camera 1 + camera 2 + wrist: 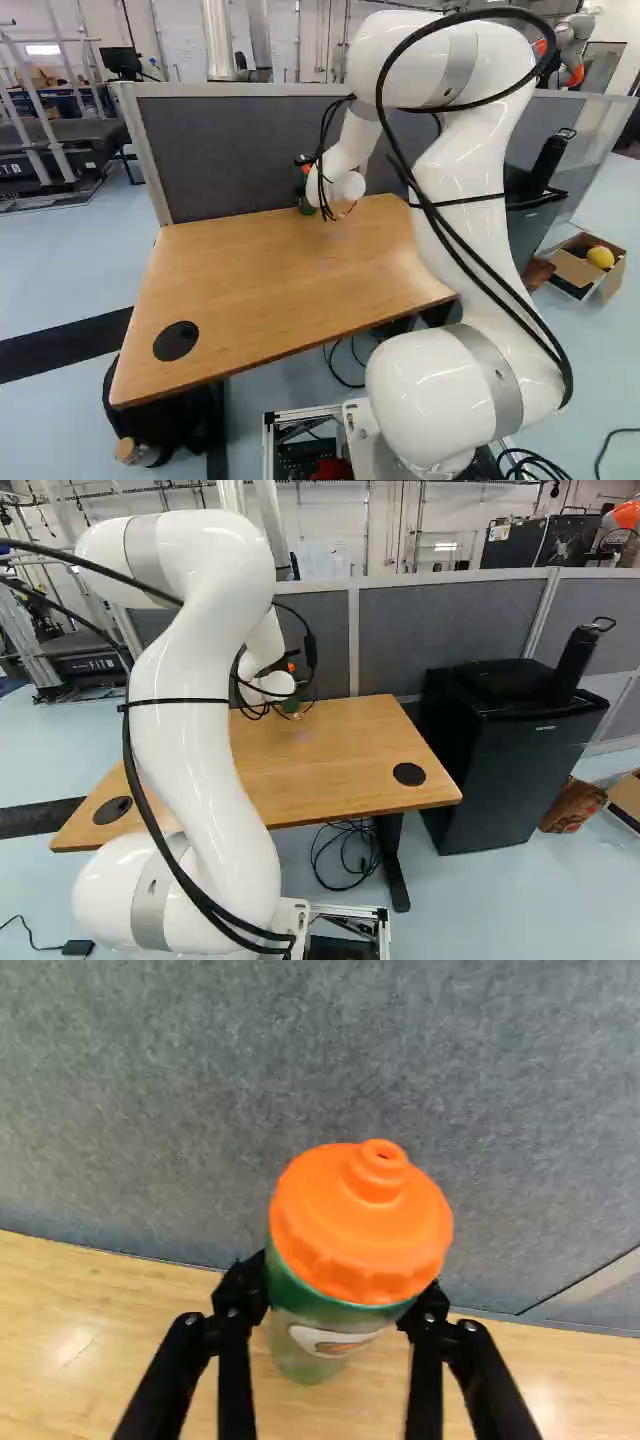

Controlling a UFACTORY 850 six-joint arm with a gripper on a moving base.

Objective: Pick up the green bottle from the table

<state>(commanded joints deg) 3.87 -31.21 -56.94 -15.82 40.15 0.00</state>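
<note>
The hand was closed on the green bottle from both sides, just under its orange cap, presumably to lift it upright. It seemed to stand on the counter, near the grey partition at the far edge.

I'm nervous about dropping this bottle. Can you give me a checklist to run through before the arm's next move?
1. Right target, a green bottle: ok.
2. Orange cap on the bottle: ok.
3. Gripper closed on the bottle from both sides, below the cap: ok.
4. Grip firm enough to carry it: cannot tell.
5. Bottle's foot apart from the divider: ok.
6. Bottle's foot raised off the table: cannot tell.
</note>
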